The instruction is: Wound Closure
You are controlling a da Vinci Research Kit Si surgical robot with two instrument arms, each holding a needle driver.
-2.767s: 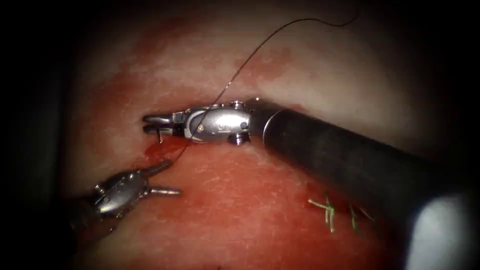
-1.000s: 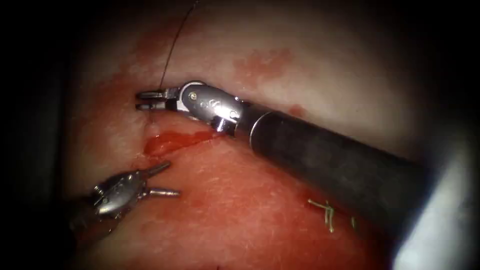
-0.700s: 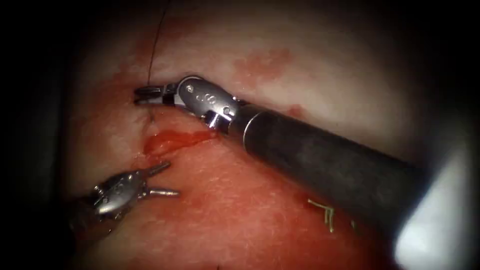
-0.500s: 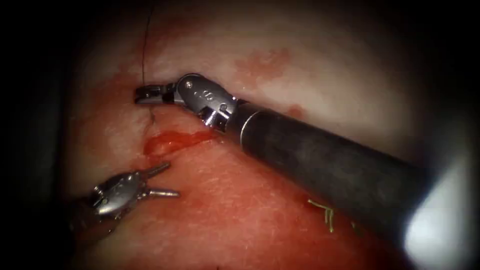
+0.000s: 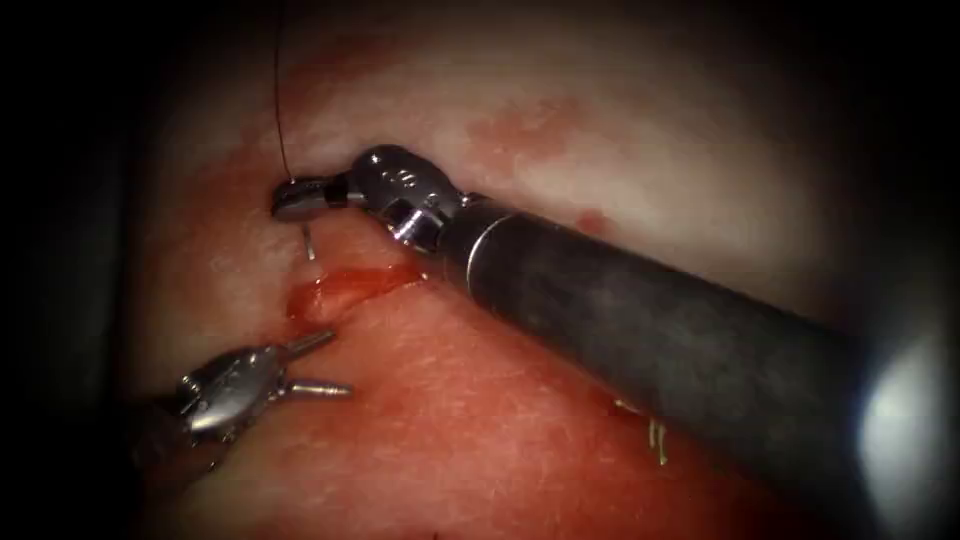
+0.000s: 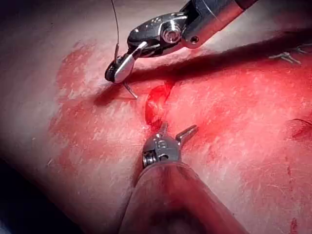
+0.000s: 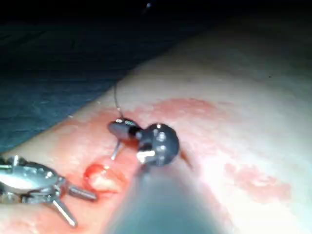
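Note:
The right tool (image 5: 298, 198) reaches in over the tissue (image 5: 480, 420) and is shut on the needle (image 5: 309, 243) near its thread end. A short silver length of needle points down from the jaws to the tissue, just above the left end of the cut (image 5: 345, 283). I cannot tell whether its tip is in the tissue. Dark thread (image 5: 281, 90) rises straight up from the jaws. The left tool (image 5: 322, 365) lies below the cut's left end, open and holding nothing. The left wrist view has the right tool (image 6: 118, 69), needle (image 6: 129, 90), cut (image 6: 156, 105) and left tool (image 6: 174, 132).
Red fluid pools in the cut's left end (image 7: 100, 178). Earlier stitches with cut thread ends (image 5: 655, 440) sit further right along the cut, partly under the right tool's shaft (image 5: 650, 320). The shaft crosses the cut's right part. The edges of the view are dark.
The right tool rose from the cut's edge, shut its jaws and rolled its wrist. The thread swung from the right to straight up on the left. The left tool barely shifted.

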